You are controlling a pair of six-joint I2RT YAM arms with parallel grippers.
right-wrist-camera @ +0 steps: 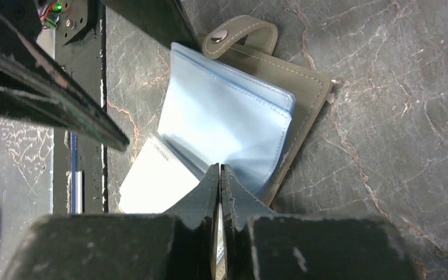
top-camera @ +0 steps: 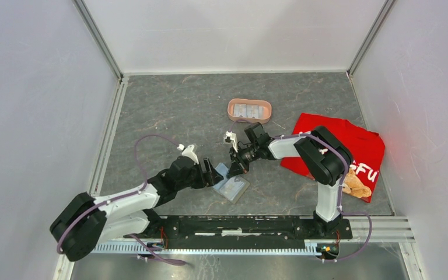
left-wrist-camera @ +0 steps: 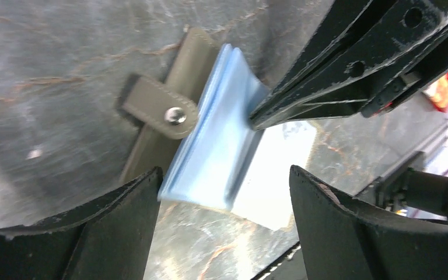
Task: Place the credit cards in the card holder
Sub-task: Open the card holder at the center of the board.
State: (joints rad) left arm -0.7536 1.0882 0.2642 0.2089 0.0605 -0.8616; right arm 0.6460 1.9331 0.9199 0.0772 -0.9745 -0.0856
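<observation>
The card holder (top-camera: 233, 186) is laid open on the near middle of the table (top-camera: 169, 105), the left gripper (left-wrist-camera: 224, 181) is held wide apart at its left edge with nothing gripped, and the right gripper (right-wrist-camera: 219, 170) is shut at the blue sleeves (right-wrist-camera: 227, 116).

The card holder (top-camera: 231, 185) lies opened on the table (top-camera: 169, 105) near its front edge. The left gripper (top-camera: 214, 174) sits just left of it, and the right gripper (top-camera: 235, 166) just behind it, with its fingertips at the sleeves. One card (right-wrist-camera: 151, 181) lies partly under those sleeves, on the side toward the arm bases. Well behind, a tray (top-camera: 230, 111) holds more cards (top-camera: 249, 109). A cloth (top-camera: 361, 146) lies to the right, beneath the right arm.
</observation>
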